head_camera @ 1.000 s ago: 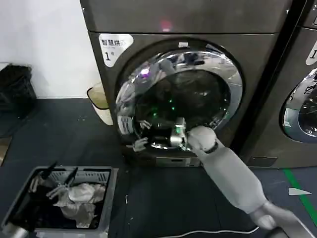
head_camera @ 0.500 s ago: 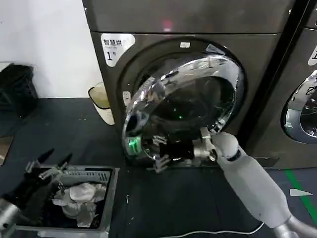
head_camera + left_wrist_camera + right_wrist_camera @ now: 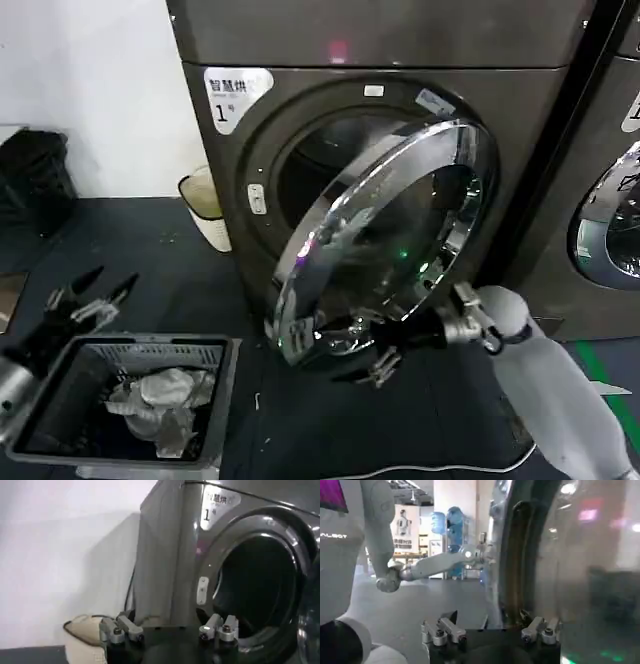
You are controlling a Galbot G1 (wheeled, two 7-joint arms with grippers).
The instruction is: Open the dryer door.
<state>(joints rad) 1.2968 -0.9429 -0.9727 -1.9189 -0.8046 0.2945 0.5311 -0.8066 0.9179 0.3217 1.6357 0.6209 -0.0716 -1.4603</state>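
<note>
Dryer door (image 3: 385, 240) stands swung partly out from the grey machine (image 3: 380, 40) marked "1", hinged on the side toward the second machine (image 3: 600, 200). Right gripper (image 3: 372, 362) sits at the door's lower rim, jaws apart, the chrome edge (image 3: 512, 565) between its fingers (image 3: 442, 630). Left gripper (image 3: 85, 298) (fingers spread) hovers by the laundry basket (image 3: 130, 445), well apart from the door.

The left gripper (image 3: 170, 630) has its two black fingertips (image 3: 120, 629) spread apart. Beyond them stands the dark grey front-loading machine (image 3: 165, 555) with a white "1" label (image 3: 218, 505). Its round drum opening (image 3: 260, 585) is dark and uncovered. A cream-coloured basket (image 3: 82, 635) sits beside the machine against the white wall (image 3: 60, 555).
</note>
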